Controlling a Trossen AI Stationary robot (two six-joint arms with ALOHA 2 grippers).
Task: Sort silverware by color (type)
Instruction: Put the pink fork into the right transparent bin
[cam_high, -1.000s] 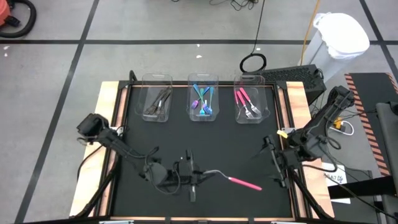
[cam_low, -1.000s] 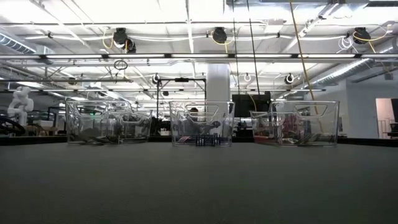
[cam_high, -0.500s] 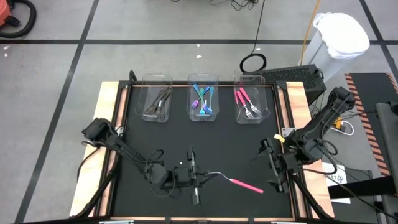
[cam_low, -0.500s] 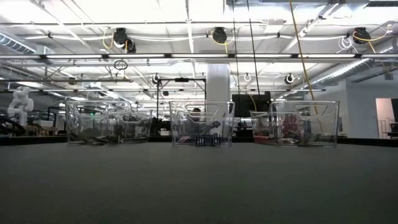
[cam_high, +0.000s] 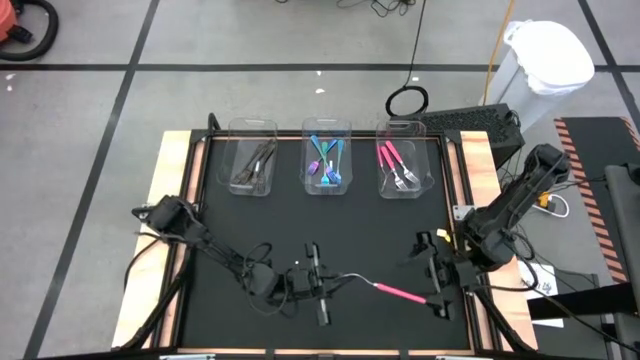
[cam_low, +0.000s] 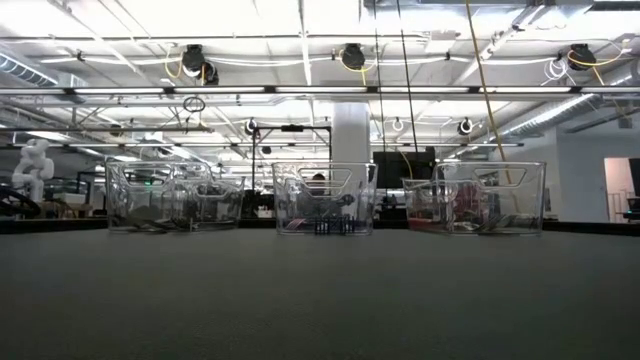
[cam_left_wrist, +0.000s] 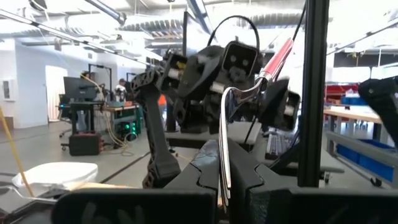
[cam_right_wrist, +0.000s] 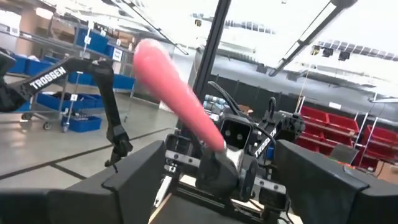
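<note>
The left gripper (cam_high: 322, 283) is clamped on the tine end of the pink-handled fork (cam_high: 385, 290) (held level). The fork's long axis points toward the right gripper (cam_high: 437, 291), whose fingers stand apart around the pink handle tip, not touching.

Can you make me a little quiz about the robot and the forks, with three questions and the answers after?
1. True or false: the left gripper is shut on the tines end of the pink-handled fork.
2. Which bin holds the other pink forks? A) the left bin B) the middle bin C) the right bin
3. Fill in: the right gripper is ____, with the fork's pink handle pointing in between its fingers.

Key:
1. True. It holds the fork at the silver end, near the front of the table.
2. C. The left bin holds dark forks, the middle bin blue ones.
3. Open. It has not closed on the handle yet.
</note>
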